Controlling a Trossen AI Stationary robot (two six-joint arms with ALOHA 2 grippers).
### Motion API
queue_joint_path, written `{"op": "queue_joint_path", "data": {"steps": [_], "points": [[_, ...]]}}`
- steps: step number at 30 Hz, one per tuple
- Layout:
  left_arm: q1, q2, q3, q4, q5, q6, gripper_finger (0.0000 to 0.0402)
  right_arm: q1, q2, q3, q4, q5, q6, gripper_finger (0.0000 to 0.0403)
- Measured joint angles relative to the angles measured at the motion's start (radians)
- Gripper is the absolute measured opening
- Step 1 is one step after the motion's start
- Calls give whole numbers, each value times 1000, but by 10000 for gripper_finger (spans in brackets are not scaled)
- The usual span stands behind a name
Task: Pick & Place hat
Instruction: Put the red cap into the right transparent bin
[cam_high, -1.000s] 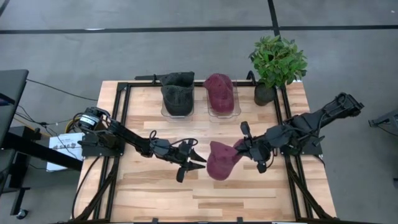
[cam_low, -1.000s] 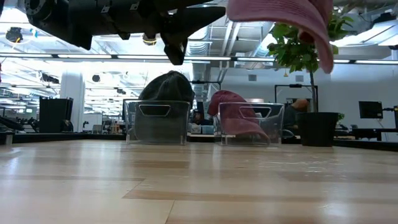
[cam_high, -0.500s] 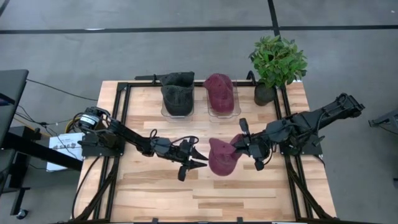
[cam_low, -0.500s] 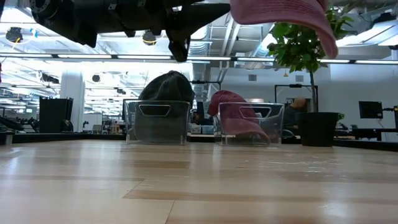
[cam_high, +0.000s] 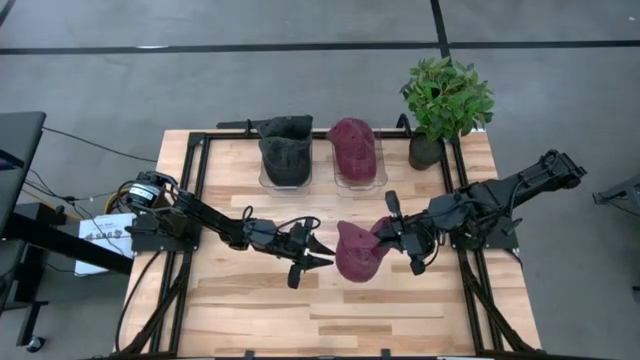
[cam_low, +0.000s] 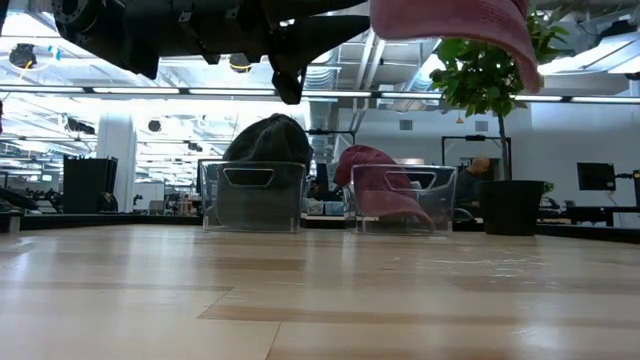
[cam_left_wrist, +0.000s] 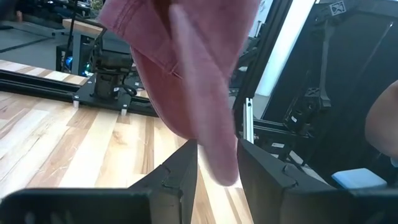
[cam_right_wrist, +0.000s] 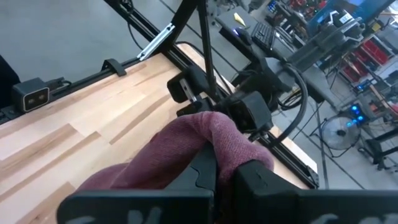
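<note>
- The hat (cam_high: 357, 253), a maroon cap, hangs in the air over the middle of the frame in the high view, pinched by my right hand (cam_high: 385, 232), which is clamped tight on a fold of its cloth.
- My left hand (cam_high: 318, 259) sits just beside the hat's left edge, fingers part way apart; its wrist view shows the hanging brim dipping into the gap between the two fingers (cam_left_wrist: 177, 180), not yet gripped as far as I can judge.
- I read this as the carry or hand-over stage: the hat is lifted clear of the surface (cam_high: 260, 310) and not yet placed.
- Toward the top of the high view stand two clear bins: the left bin (cam_high: 285, 175) holds a dark hat (cam_high: 286, 145), the right bin (cam_high: 358, 175) a second maroon hat (cam_high: 353, 145).
- Next, I expect either the left fingers must close on the brim before the right lets go, or the right must carry the hat up to the maroon bin; I cannot tell which.
- The low view confirms what the overhead cannot: the hat rides well above the surface, at the top of the frame.
- The right wrist view shows the bunched cloth in the grip, hidden from above.
- A potted plant (cam_high: 446, 100) stands at upper right, near the bins.
</note>
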Motion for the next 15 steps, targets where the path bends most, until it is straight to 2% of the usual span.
{"op": "queue_joint_path", "data": {"steps": [15], "points": [[0,0,0,-6,0,0,111,-3,0,0,15,8,-8,3]]}}
